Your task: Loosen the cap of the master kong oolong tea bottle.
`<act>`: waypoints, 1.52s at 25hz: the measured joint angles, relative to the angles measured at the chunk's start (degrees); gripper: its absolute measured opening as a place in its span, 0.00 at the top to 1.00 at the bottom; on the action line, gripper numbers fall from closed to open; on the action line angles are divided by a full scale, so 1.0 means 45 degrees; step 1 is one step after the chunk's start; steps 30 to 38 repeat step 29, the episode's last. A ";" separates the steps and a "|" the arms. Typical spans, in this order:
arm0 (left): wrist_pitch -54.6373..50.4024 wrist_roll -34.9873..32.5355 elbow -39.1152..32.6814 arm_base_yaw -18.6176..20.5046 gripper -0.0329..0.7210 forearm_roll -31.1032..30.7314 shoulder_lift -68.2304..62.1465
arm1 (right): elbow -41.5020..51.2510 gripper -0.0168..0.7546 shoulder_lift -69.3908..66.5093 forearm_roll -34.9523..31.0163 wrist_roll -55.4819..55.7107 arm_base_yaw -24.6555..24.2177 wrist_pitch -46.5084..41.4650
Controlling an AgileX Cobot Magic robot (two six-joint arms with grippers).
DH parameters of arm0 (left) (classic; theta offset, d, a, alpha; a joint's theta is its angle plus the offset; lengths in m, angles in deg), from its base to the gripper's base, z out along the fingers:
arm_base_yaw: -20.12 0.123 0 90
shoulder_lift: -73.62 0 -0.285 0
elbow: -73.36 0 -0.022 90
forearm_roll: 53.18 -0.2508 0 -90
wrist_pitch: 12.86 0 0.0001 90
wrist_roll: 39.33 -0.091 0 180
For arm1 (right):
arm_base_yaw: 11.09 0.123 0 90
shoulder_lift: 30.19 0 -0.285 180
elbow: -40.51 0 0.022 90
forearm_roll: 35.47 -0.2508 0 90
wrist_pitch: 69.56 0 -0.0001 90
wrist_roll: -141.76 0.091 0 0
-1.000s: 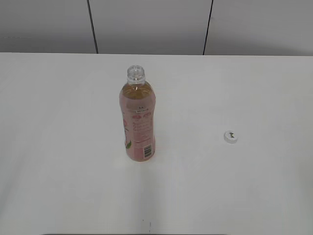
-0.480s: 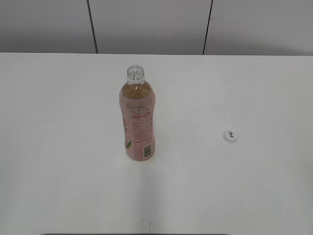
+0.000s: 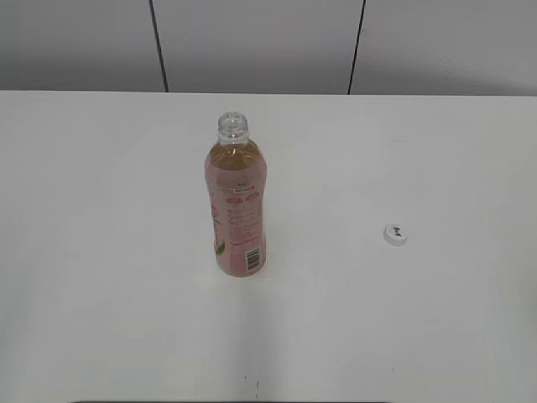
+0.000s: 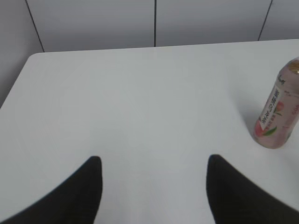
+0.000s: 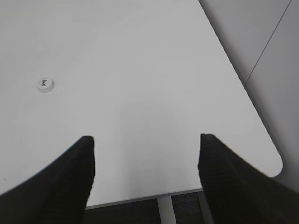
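Observation:
The master kong oolong tea bottle (image 3: 236, 210) stands upright on the white table with its neck open and no cap on it. It also shows at the right edge of the left wrist view (image 4: 278, 109). The white cap (image 3: 396, 234) lies flat on the table to the bottle's right, dark mark up; it also shows in the right wrist view (image 5: 45, 84). My left gripper (image 4: 153, 161) is open and empty, well left of the bottle. My right gripper (image 5: 147, 140) is open and empty near the table's front right edge, apart from the cap. Neither gripper shows in the exterior view.
The white table (image 3: 101, 210) ends at a grey panelled wall (image 3: 252, 42) at the back. Its rounded right corner (image 5: 275, 161) and front edge show in the right wrist view, with dark floor below.

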 joint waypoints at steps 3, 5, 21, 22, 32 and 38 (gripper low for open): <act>0.0000 -0.0010 0.0000 -0.0047 0.38 0.0009 0.0000 | 0.0000 0.30 0.0000 0.0000 0.0000 0.0000 0.0000; 0.0000 -0.0010 0.0000 -0.0047 0.38 0.0009 0.0000 | 0.0000 0.30 0.0000 0.0000 0.0000 0.0000 0.0000; 0.0000 -0.0010 0.0000 -0.0047 0.38 -0.0014 0.0000 | 0.0000 0.30 0.0000 0.0011 0.0000 0.1461 0.0012; 0.0000 -0.0010 0.0000 -0.0047 0.38 -0.0014 0.0000 | 0.0000 0.30 0.0000 0.0011 0.0000 0.1481 0.0012; 0.0000 -0.0010 0.0000 -0.0047 0.38 -0.0028 0.0000 | 0.0000 0.30 0.0000 0.0011 0.0000 0.1481 0.0012; 0.0000 -0.0010 0.0000 -0.0047 0.38 -0.0028 0.0000 | 0.0000 0.30 0.0000 0.0011 0.0000 0.1481 0.0012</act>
